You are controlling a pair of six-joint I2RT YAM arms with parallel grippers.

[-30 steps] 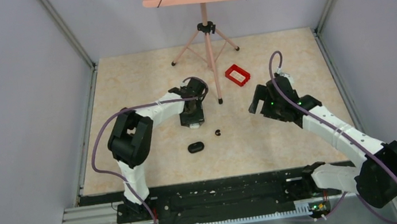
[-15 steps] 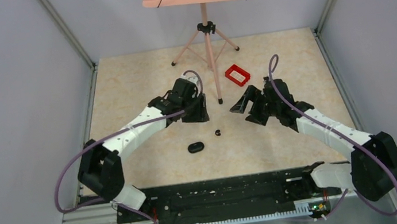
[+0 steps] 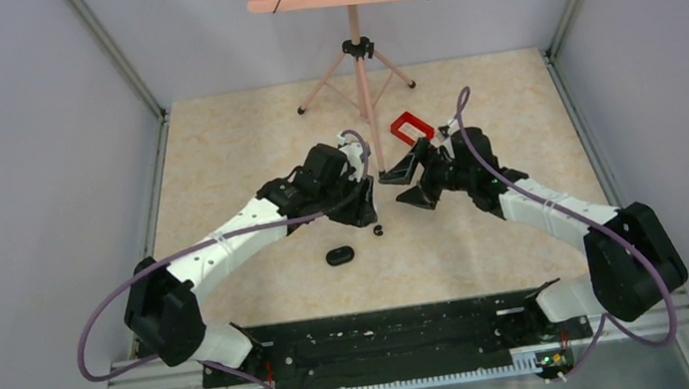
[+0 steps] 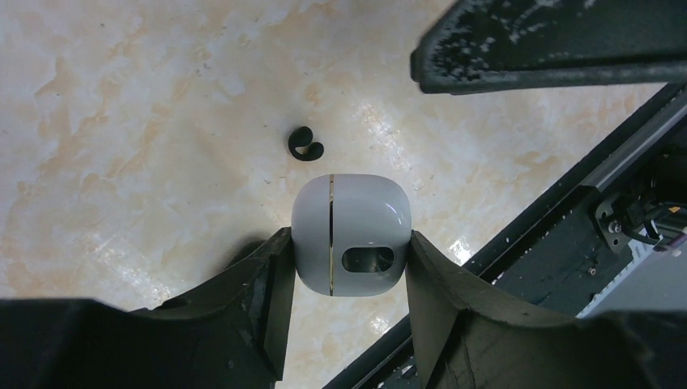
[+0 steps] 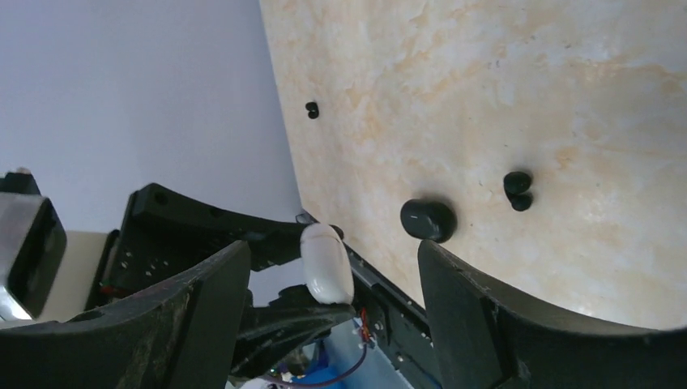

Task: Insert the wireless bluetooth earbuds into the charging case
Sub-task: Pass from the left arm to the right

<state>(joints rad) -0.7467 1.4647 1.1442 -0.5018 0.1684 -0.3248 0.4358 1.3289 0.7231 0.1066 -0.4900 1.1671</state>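
Both arms moved in toward the table (image 3: 243,137) middle. Left gripper (image 4: 350,243) clamps a white pod (image 4: 350,231) near the earbud (image 4: 305,145); right gripper (image 3: 404,187) jaws apart, empty.

No text, label, brand, number or sign can be read in any view. The white rounded object (image 4: 350,231) clamped in the left end effector (image 4: 347,247) carries only a thin gold seam line and a dark oval window, without lettering.

On the pale table (image 3: 233,139) lie a black oval case (image 3: 339,254) and a tiny black earbud (image 3: 378,229), close together. A red frame (image 3: 409,124) lies farther back, near a pink stand (image 3: 360,62)
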